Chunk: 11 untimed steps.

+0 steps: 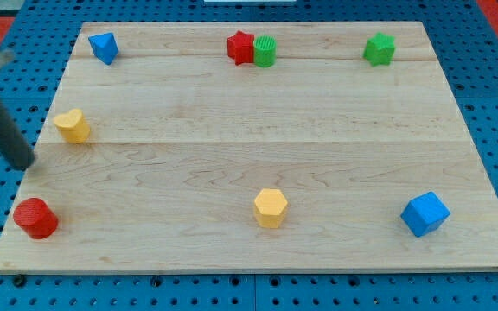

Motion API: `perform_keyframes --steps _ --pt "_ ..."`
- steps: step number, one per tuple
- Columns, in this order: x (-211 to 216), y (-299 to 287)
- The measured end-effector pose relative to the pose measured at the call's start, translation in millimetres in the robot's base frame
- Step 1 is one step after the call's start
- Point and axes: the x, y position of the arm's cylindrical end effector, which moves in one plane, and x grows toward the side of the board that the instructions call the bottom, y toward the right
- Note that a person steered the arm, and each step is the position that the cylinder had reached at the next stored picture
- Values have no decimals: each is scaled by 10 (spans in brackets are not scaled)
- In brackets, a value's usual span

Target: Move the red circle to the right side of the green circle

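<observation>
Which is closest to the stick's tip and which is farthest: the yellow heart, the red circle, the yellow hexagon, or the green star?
From my tip, at the view's left edge:
1. Yellow heart, just up and right of it.
2. Red circle, below it, bottom left corner.
3. Yellow hexagon, bottom middle.
4. Green star, top right.

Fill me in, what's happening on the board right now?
My tip sits at the board's left edge, touching nothing, just below the yellow block and above the red circle in the bottom-left corner. The green circle stands at the view's top, pressed against a red star. The red circle is far from its spot right of the green circle, so the move is not yet done.
</observation>
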Motion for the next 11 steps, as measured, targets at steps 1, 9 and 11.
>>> perform_keyframes --steps 1,9,11 --pt "0 0" --pt "1112 159" --pt "476 897"
